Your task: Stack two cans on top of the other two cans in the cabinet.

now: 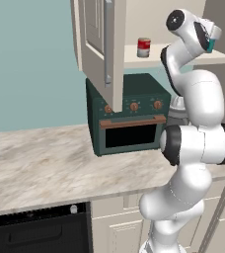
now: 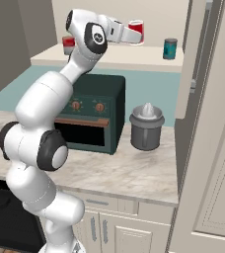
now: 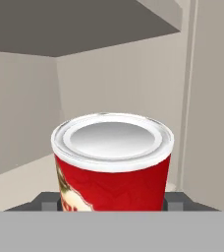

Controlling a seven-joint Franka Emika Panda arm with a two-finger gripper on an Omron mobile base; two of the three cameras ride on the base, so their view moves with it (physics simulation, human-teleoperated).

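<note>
The cabinet [image 2: 209, 123] stands open, with its pale shelf [image 2: 109, 58] above the oven. In the hand view a red can [image 3: 113, 162] with a silvery top sits close up between my gripper [image 3: 112, 201] fingers, which press on both of its sides. From the right base view my gripper [image 2: 134, 33] holds that red can [image 2: 136, 28] over the middle of the shelf. A second red can [image 2: 68, 45] [image 1: 143, 48] stands at the shelf's left end. To the right of my hand stands the teal can [image 2: 170, 48], apart from it.
A dark green oven [image 1: 129, 116] sits on the marble counter [image 1: 40, 163] under the shelf. A grey citrus juicer [image 2: 146, 127] stands to the oven's right. The open cabinet door [image 1: 102, 44] hangs left of the shelf, and another tall door panel rises at the right.
</note>
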